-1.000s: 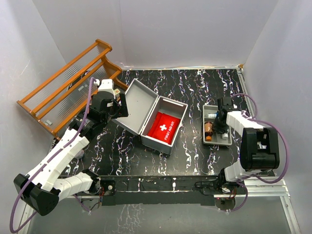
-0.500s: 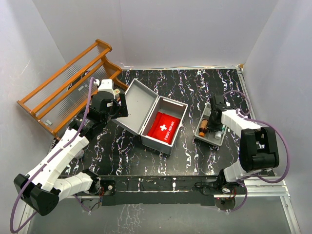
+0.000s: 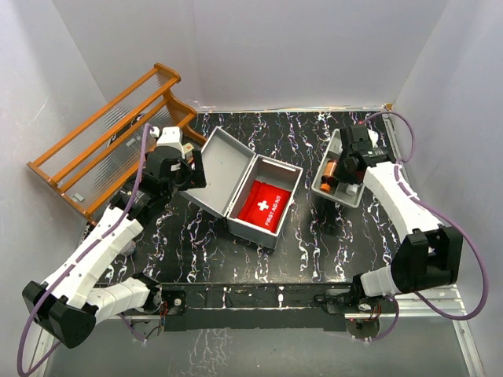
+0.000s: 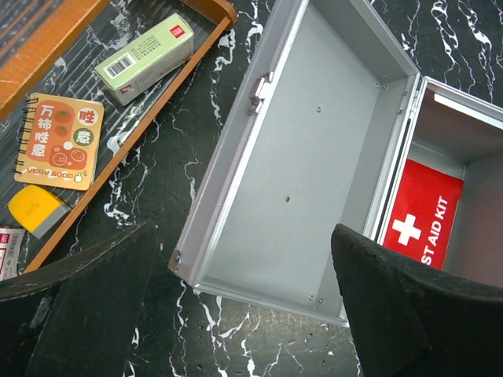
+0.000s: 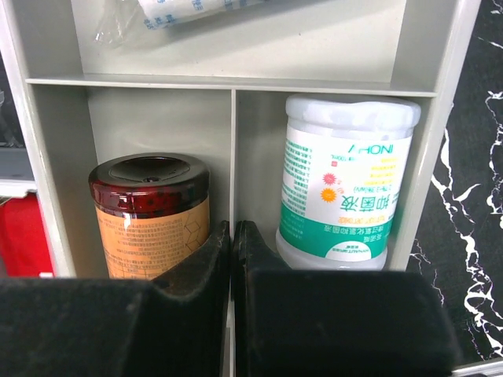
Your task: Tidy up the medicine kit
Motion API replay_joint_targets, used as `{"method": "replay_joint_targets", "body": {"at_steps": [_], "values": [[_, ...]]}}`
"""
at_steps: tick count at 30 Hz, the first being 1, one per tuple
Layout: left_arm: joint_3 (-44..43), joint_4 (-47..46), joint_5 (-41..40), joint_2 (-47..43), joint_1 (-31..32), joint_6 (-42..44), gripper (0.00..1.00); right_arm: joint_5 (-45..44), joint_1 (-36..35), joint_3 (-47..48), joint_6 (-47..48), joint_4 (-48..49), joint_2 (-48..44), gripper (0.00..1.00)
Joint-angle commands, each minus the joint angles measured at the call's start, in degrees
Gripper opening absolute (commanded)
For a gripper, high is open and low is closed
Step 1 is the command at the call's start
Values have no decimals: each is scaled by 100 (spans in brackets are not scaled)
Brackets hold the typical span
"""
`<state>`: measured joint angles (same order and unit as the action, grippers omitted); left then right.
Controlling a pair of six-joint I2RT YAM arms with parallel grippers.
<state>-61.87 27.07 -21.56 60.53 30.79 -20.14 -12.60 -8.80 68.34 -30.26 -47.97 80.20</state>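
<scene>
Mia: What is the right gripper (image 5: 233,236) doing?

Tom: Its two black fingers (image 5: 185,271) are squeezed together on the thin wall in the middle of the grey tray (image 5: 149,118). It is pinching the tray.

Mia: What is in the tray?

Tom: A brown bottle (image 5: 149,208) with an orange cap is on one side of that thin wall. A white bottle (image 5: 342,188) with green writing is on the other side. Past them is a long part with a white thing in clear wrap (image 5: 196,9).

Mia: Where is the tray on the bench?

Tom: Near the far right corner, and it looks tipped. He cannot tell if it touches the bench.

Mia: And the left gripper (image 4: 242,232)?

Tom: Its fingers (image 4: 393,306) are spread wide apart and hold nothing. It hangs over the open lid (image 4: 314,149).

Mia: Where is the medicine kit (image 3: 253,230)?

Tom: In the middle of the bench, a bit toward the left. The grey box is open, and the lid leans back toward the far left corner. A red pouch (image 4: 416,224) with a white cross lies inside the box.

Mia: What is past the left arm?

Tom: A wooden rack (image 3: 110,133) sits at the far left corner, just beside the lid. On it lie a small notebook (image 4: 59,141), a green and white box (image 4: 145,59) and a yellow thing (image 4: 35,210).
</scene>
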Motion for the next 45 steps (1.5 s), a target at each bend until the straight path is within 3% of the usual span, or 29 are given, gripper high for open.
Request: {"method": "replay_joint_targets", "body": {"at_steps": [1,5,10,17,23,29,45], "values": [[-369,91,334,66,-436,133,93,-339,-526,698,-245,-238,-138,0],[-503,137,1567,296,-1277,90,98,-432,-1037,1012,-422,-392,-17,0],[-462,27,2559,633,-1625,177,97,-458,-1760,1281,-700,-441,223,0],[-230,-160,2984,956,-1899,-33,86,-637,-2724,1744,-1072,-473,651,0],[87,-428,3756,952,-1953,4,84,-987,-3444,2164,-1407,-652,1192,0],[229,-346,4431,915,-1973,152,82,-1165,-3693,2590,-1546,-804,1599,0],[614,-464,5525,398,-1977,-529,61,-1604,-3732,2477,-1975,-981,1537,0]]}}
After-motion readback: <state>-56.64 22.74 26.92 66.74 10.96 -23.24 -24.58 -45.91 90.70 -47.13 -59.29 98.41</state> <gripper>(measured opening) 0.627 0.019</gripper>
